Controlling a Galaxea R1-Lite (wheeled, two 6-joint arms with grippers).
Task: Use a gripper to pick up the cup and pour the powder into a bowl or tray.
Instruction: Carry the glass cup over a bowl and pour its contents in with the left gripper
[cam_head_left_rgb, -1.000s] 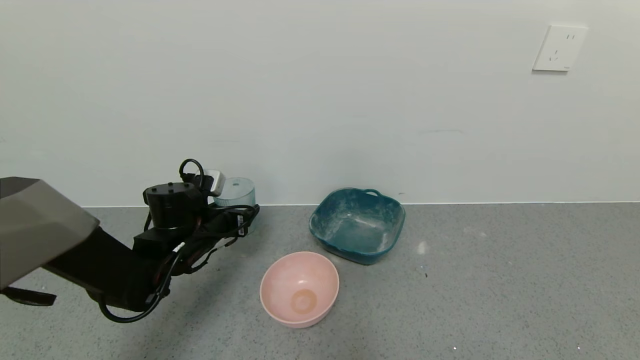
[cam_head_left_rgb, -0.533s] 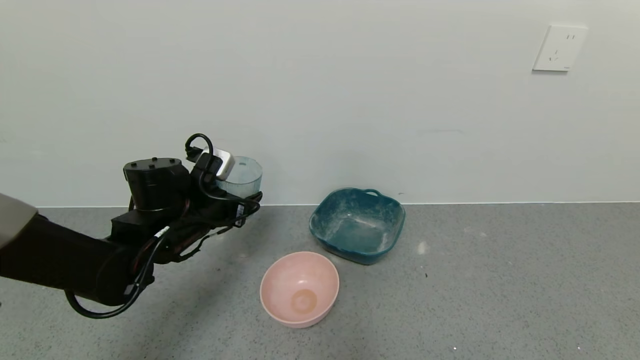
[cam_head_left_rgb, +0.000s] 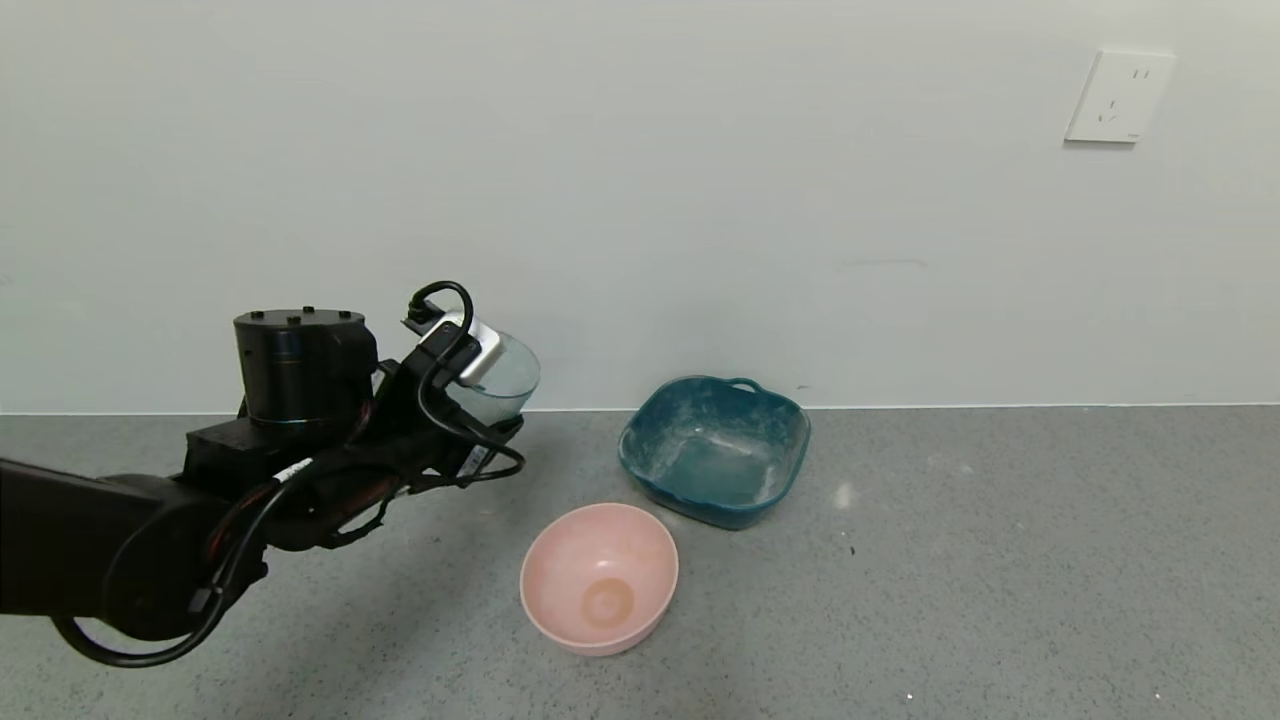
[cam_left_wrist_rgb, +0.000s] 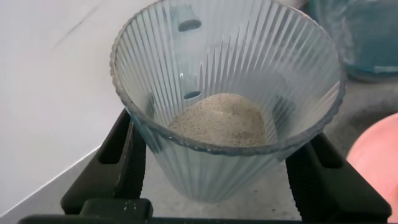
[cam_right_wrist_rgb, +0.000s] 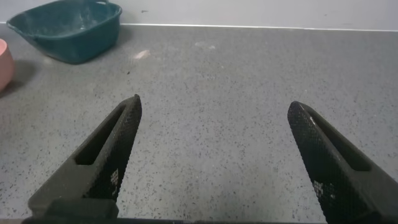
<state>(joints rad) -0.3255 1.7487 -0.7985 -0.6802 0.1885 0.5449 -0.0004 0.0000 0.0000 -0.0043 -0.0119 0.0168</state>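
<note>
My left gripper (cam_head_left_rgb: 480, 400) is shut on the ribbed translucent blue-grey cup (cam_head_left_rgb: 500, 378) and holds it in the air, tilted a little to the right, left of the bowls. In the left wrist view the cup (cam_left_wrist_rgb: 227, 106) fills the frame between the black fingers (cam_left_wrist_rgb: 121, 162), with whitish-grey powder (cam_left_wrist_rgb: 221, 119) heaped in its bottom. The pale pink bowl (cam_head_left_rgb: 598, 577) sits empty on the counter, below and right of the cup. My right gripper (cam_right_wrist_rgb: 214, 155) is open and empty above bare counter; it does not show in the head view.
A dark teal squarish dish with handles (cam_head_left_rgb: 715, 450), dusted with powder, stands behind the pink bowl near the wall. A wall socket (cam_head_left_rgb: 1118, 96) is at the upper right. The grey speckled counter (cam_head_left_rgb: 1000, 560) stretches to the right.
My left gripper has raised the cup higher and begun to tilt it to the right. The bowls have not moved.
</note>
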